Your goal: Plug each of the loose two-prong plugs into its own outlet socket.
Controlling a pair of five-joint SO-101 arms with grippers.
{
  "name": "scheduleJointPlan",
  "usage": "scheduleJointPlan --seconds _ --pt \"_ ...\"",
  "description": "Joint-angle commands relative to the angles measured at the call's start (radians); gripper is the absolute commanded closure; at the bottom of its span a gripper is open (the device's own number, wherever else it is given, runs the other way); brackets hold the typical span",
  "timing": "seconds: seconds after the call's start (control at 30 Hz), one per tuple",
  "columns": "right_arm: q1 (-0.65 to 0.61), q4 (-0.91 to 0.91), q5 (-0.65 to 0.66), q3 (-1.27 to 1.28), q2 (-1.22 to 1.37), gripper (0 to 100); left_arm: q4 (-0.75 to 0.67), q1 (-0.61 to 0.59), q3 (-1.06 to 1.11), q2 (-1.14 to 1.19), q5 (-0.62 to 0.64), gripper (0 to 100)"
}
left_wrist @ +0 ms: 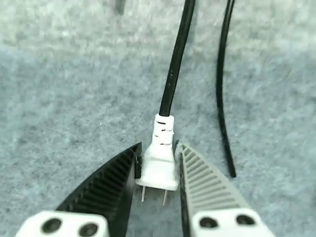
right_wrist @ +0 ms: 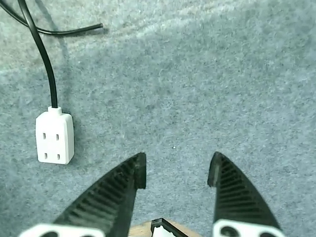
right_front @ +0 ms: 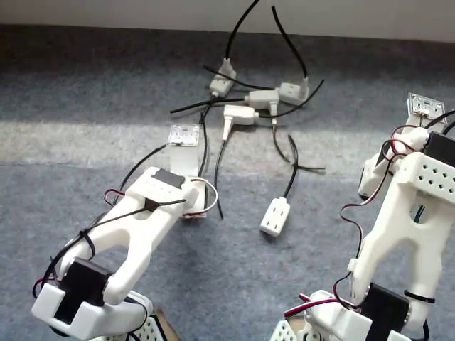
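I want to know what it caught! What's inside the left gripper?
A white two-prong plug on a black cord, pinched in the left gripper, prongs bare. The carpet right beneath the plug is covered.

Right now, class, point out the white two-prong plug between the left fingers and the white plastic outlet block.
white two-prong plug (left_wrist: 157, 168): left wrist view, on its body behind the prongs.
white plastic outlet block (right_wrist: 55, 137): right wrist view, on its slotted face.
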Motion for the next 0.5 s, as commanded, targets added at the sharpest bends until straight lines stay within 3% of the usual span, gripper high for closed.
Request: scheduleJointPlan --seconds 0.0,0.13,0.33,0.47 --pt "0.002 -0.01 0.014 -0.004 -0.035 79.3 -0.101 0.025 -0.116 -0.038 -0.008 98" --pt "-0.024 -0.01 0.014 -0.004 -0.041 79.3 -0.101 0.045 -0.251 -0.038 0.0 99" --pt "-0.183 -0.004 0.012 -0.005 -0.042 79.3 -0.1 0.018 -0.424 -0.039 0.334 99" --pt "-0.278 -0.012 0.005 -0.015 -0.042 79.3 -0.1 -0.035 -0.487 -0.039 0.41 99"
